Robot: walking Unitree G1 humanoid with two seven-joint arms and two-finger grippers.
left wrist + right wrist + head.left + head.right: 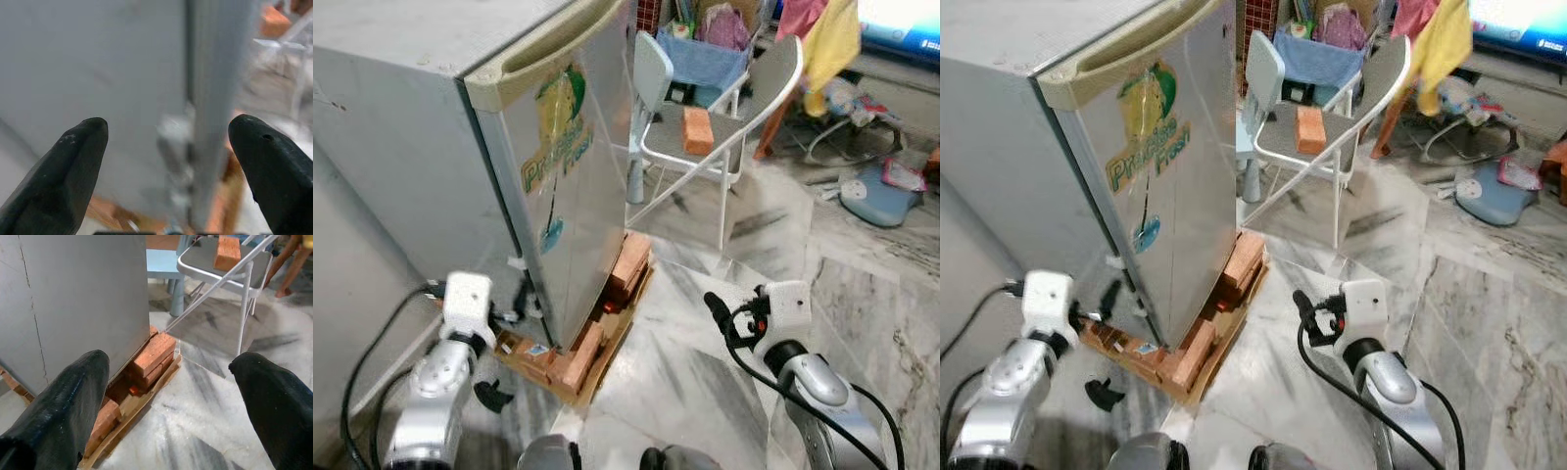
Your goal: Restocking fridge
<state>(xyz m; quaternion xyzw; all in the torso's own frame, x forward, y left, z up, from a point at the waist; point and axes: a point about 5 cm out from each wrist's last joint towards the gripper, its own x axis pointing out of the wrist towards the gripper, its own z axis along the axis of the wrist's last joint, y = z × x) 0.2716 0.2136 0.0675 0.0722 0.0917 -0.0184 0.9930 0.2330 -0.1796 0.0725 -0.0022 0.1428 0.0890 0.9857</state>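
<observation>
So the fridge (pixel 489 147) is seen shut, propped on bricks (pixel 628 262) and a cardboard sheet (pixel 607 348), just ahead and to the left. The door is probably stiff and held by a seal, so it's best pulled at the recessed handle (pixel 543 54) along the top edge, not the slick front. The left gripper (pixel 168 147) is held near the door's lower corner, fingers wide open, nothing touched. The right gripper (pixel 168 382) is spread wide and empty too, over the marble floor (pixel 705 372). A brick-like block (pixel 697 129) is sat on a folding chair (pixel 724 108) behind

Silver arms carry white wrist blocks and looping black cables; left end effector (pixel 166 171) and right end effector (pixel 171 401) have thick black fingers.
</observation>
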